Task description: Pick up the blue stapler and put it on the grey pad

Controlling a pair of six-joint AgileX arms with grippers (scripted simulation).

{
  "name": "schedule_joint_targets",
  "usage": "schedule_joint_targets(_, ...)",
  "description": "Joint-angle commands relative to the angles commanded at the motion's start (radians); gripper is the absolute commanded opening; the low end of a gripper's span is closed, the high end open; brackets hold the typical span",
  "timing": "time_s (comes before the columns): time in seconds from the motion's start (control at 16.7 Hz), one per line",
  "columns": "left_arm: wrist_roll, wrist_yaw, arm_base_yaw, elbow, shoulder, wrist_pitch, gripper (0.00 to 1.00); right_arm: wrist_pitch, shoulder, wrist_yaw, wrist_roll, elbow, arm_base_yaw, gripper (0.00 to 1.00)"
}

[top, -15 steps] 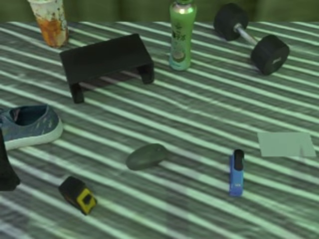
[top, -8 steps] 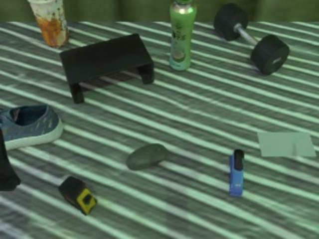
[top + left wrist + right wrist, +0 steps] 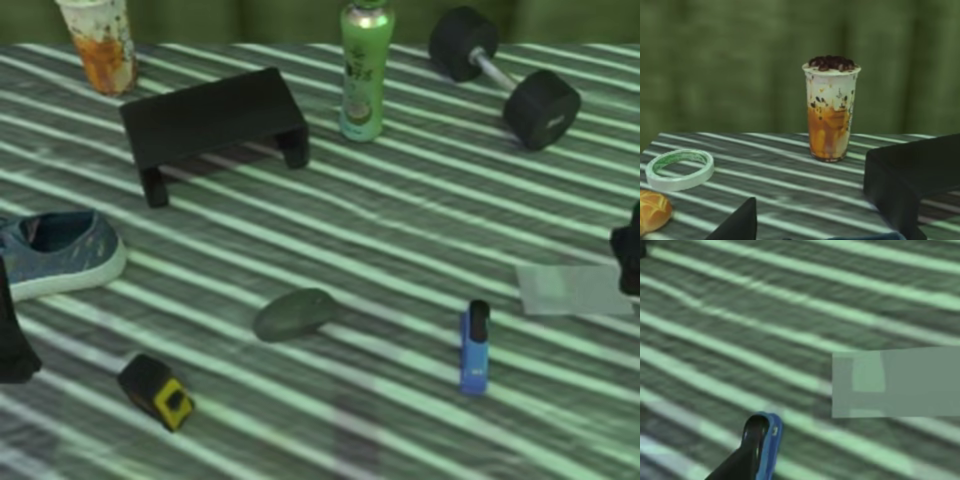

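Now the right gripper (image 3: 629, 248) has come into the top view at the right edge, where 0.5 s ago only table showed. It hangs just over the right end of the grey pad (image 3: 572, 288). I cannot tell if its fingers are wide or narrow.

Nearest the front, a black-and-yellow tape measure (image 3: 157, 391) lies on the striped table (image 3: 400, 200) at the left. The blue stapler (image 3: 475, 347) lies flat to the right, its black end pointing away. It is near the pad but not touching it, and nothing holds it. A dark oval lump (image 3: 294, 314) sits between them.

The left gripper (image 3: 12, 335) is parked at the left edge, beside a blue shoe (image 3: 58, 250).

Farther back stand a black bench (image 3: 213, 123), a green bottle (image 3: 364, 70), a dumbbell (image 3: 505, 73) and a drink cup (image 3: 100, 42).
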Motion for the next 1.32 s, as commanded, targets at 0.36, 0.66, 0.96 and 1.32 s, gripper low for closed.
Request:
schedule_joint_targets(0.36, 0.000, 0.000, 0.000, 0.000, 0.000, 0.000, 1.00, -0.341, 0.556, -0.004, 0.198, 0.409, 0.170, 1.00)
schedule_joint_targets(0.66, 0.000, 0.000, 0.000, 0.000, 0.000, 0.000, 1.00, -0.527, 0.875, -0.005, 0.318, 0.662, 0.264, 1.00)
schedule_joint_targets(0.96, 0.000, 0.000, 0.000, 0.000, 0.000, 0.000, 1.00, -0.583, 0.971, -0.005, 0.358, 0.748, 0.293, 1.00)
schedule_joint_targets(1.32, 0.000, 0.000, 0.000, 0.000, 0.000, 0.000, 1.00, -0.564, 0.975, -0.005, 0.356, 0.733, 0.289, 1.00)
